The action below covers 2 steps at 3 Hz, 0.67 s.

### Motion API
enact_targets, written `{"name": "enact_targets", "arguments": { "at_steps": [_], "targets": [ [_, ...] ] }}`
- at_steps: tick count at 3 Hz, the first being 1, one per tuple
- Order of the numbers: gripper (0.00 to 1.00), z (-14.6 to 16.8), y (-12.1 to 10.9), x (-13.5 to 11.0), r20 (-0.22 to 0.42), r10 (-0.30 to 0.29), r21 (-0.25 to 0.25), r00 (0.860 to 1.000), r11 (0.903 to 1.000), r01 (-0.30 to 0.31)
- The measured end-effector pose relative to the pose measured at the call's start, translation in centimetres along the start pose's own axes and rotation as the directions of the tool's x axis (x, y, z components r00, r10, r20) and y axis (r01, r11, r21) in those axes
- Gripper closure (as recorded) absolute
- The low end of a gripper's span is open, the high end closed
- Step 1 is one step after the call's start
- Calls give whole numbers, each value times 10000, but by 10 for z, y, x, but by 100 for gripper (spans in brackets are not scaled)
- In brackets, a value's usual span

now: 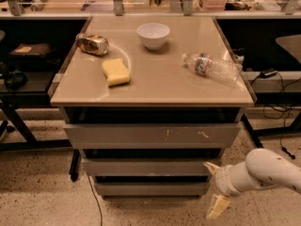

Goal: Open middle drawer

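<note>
The middle drawer (150, 167) is a plain grey flat front, shut, below the wide scratched top drawer (150, 135) and above the small bottom drawer (150, 188). My gripper (214, 187) is at the lower right, on a white arm coming in from the right edge. It sits just off the right end of the middle and bottom drawer fronts. Its two pale fingers are spread apart, one (211, 166) up by the middle drawer's right end, the other (216, 206) down near the floor. It holds nothing.
On the beige cabinet top (155, 86) lie a crushed can (93, 44), a yellow sponge (115, 71), a white bowl (153, 35) and a plastic bottle (211, 68) on its side. Black table frames stand left and right. Cables lie on the speckled floor (37, 192).
</note>
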<state>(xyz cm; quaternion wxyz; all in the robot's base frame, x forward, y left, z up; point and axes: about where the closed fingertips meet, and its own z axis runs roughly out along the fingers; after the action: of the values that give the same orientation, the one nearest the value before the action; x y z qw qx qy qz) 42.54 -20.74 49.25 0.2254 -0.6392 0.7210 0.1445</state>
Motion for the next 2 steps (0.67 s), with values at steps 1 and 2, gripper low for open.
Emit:
{"name": "enact_targets", "arguments": {
  "at_steps": [1,2],
  "targets": [
    [0,26,-13,2,-120,-392,780,9992,9961,400],
    [0,38,-34,-3,-294,-836,1583,9961,9835,872]
  ]
}}
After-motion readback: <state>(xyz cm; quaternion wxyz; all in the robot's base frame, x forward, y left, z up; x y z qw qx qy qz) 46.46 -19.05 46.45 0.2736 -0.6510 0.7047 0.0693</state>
